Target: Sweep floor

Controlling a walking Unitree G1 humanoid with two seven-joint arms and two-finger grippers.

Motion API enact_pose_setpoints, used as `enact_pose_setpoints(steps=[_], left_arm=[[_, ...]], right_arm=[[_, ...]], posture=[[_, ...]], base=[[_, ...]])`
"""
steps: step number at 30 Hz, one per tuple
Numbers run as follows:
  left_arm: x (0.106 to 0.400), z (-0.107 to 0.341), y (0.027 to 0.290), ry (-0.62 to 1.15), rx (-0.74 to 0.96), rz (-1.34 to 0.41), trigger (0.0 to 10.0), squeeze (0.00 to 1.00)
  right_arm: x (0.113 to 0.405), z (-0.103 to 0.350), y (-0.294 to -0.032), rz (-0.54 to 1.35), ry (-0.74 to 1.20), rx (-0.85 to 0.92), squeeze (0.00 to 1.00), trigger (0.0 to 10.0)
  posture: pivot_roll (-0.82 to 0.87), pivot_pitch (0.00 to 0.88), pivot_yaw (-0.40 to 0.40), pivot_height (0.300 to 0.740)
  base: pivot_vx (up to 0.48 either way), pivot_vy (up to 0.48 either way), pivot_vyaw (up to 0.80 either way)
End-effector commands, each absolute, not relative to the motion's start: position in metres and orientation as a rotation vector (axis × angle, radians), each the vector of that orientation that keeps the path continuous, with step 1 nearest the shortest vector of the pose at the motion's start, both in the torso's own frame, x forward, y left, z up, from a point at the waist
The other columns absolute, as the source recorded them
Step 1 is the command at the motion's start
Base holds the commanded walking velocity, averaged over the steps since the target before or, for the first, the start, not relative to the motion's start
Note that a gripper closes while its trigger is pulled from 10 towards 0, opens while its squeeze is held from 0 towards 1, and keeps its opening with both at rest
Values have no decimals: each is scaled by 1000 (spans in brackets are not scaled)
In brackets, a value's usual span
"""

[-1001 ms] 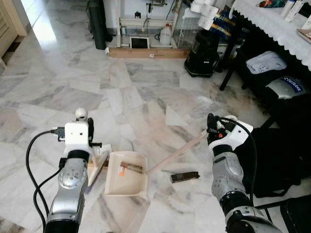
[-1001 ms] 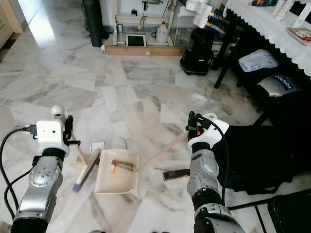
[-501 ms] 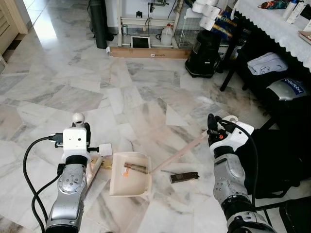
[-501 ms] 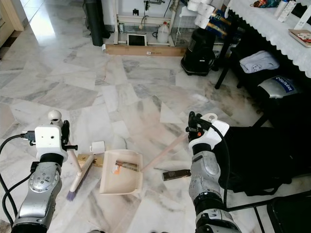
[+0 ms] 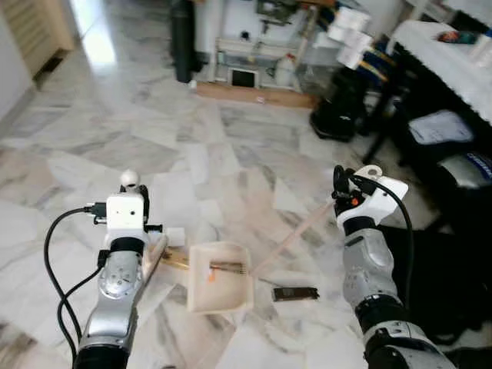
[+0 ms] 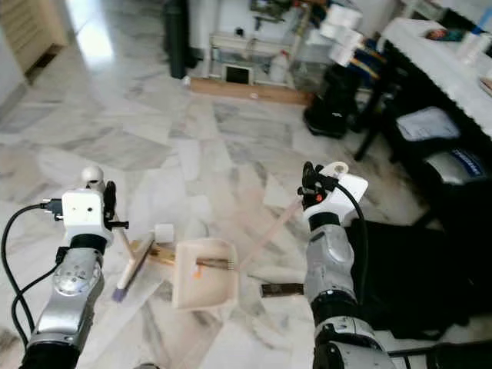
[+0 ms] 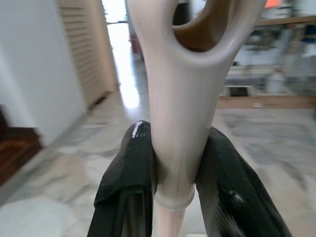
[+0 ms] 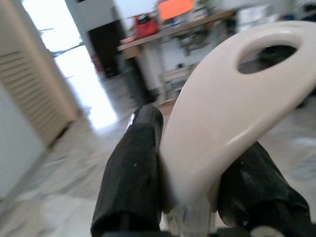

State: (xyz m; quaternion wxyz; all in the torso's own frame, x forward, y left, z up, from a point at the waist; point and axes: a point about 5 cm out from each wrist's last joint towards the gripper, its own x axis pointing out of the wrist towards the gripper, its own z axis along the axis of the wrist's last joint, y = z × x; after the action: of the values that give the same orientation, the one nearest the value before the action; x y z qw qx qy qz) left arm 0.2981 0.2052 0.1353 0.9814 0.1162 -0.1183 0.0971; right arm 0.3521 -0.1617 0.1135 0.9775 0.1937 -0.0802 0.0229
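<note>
A cream dustpan [image 5: 221,277] lies on the marble floor between my arms, with a brown stick and an orange scrap inside it. Its long pale handle [image 5: 296,234] slants up to my right gripper [image 5: 339,187], which is shut on the handle's looped end [image 8: 232,113]. My left gripper [image 7: 170,148] is shut on the cream broom handle [image 7: 180,94]. The broom head [image 6: 132,269] rests on the floor just left of the dustpan. A dark flat object [image 5: 296,293] lies on the floor right of the dustpan. A small white box [image 5: 175,236] and a wooden piece [image 5: 176,260] lie by the broom head.
A wooden plank [image 5: 254,94] lies along the far wall by a shelf. A black vacuum [image 5: 338,115] and a table with a white cloth [image 5: 453,65] stand at the right. A black bag [image 5: 453,261] sits on the floor close to my right arm. Open marble floor stretches ahead and left.
The whole picture has shifted, so the camera moved. The broom head now sits slightly further from the dustpan. Both grippers keep their hold.
</note>
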Motion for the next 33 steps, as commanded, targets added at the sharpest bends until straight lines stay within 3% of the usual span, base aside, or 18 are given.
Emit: enact_pose_setpoints(steps=[1, 16, 33], left_arm=[[298, 139, 206, -270, 258, 200, 10000, 0], [314, 145, 216, -246, 289, 120, 10000, 0], [312, 134, 216, -221, 269, 121, 10000, 0]], right_arm=[[351, 115, -161, 43, -180, 408, 0, 10000], [341, 90, -143, -13, -115, 488, 0, 10000], [342, 90, -147, -28, -114, 461, 0, 10000]], posture=[[177, 0, -119, 740], [175, 0, 18, 740], [174, 0, -5, 740]], base=[[0, 0, 438], [0, 0, 29], [0, 0, 0]])
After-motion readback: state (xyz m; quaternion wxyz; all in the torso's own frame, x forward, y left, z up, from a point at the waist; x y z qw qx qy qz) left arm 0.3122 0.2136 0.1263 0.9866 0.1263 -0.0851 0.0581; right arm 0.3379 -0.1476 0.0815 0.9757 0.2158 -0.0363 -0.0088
